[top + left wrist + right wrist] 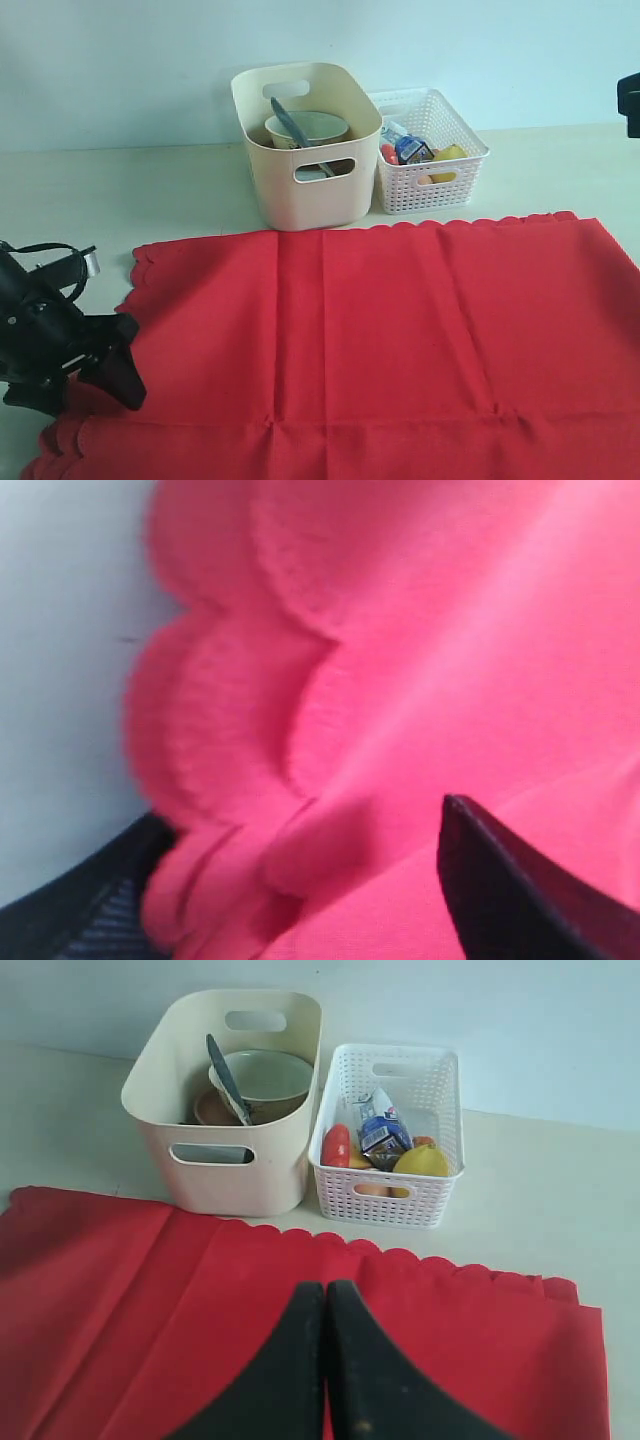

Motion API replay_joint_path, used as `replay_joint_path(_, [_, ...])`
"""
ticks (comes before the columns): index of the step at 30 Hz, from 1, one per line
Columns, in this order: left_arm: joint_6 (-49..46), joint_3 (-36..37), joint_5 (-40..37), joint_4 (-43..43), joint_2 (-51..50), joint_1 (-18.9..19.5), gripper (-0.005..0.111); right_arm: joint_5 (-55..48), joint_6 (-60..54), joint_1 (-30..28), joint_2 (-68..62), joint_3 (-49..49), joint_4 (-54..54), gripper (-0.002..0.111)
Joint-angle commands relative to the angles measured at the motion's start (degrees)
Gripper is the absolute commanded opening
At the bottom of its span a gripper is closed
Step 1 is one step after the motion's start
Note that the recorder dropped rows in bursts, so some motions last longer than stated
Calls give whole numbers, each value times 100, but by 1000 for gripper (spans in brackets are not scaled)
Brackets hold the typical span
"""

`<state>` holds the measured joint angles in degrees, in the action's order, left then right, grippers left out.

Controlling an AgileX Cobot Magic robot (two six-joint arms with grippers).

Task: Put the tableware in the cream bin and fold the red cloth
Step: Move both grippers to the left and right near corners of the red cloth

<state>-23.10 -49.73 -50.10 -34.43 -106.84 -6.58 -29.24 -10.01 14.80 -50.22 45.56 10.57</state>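
Observation:
The red cloth (pixel 400 340) lies spread flat over the table front, scalloped edge toward the bins. My left gripper (pixel 120 372) is down at the cloth's left edge near the front corner. In the left wrist view its jaws stand wide apart, open, with a bunched ridge of red cloth (pixel 450 630) between them (pixel 300 880). My right gripper (pixel 326 1290) hovers above the red cloth (pixel 200 1300), shut and empty. The cream bin (pixel 310 195) (pixel 230 1175) stands behind the cloth and holds the pale bowl (pixel 320 126) (pixel 270 1070) and a grey utensil handle (pixel 228 1078).
A white lattice basket (pixel 430 175) (pixel 385 1205) with toy foods and a small carton stands touching the bin's right side. Bare table (pixel 90 190) lies left of the bin. A dark part of the right arm (pixel 630 100) shows at the exterior view's right edge.

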Motion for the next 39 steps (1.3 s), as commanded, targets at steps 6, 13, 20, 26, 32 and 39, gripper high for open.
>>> replay_joint_path(6, [-959,20,-303,-989,-92,-21,54,25,-101,-16,-33,-12,-51,0])
replay_joint_path(13, [-989,-112,-443,-940,-42,-10,2,25,-191,-16,-33,-12,-51,0])
replay_joint_path(20, [-1011,-112,-510,-996,137,203,0,-32,-96,-16,-45,-12,-51,0])
replay_joint_path(26, [-1275,-112,-672,-1263,350,202,0,-151,143,-16,-221,-12,-255,0])
replay_joint_path(32, [-1569,-112,-752,-1504,499,202,0,-226,668,-16,-692,-12,-813,0])
replay_joint_path(39, [-1583,-112,-764,-1536,493,202,0,-249,871,-16,-1221,-12,-1112,0])
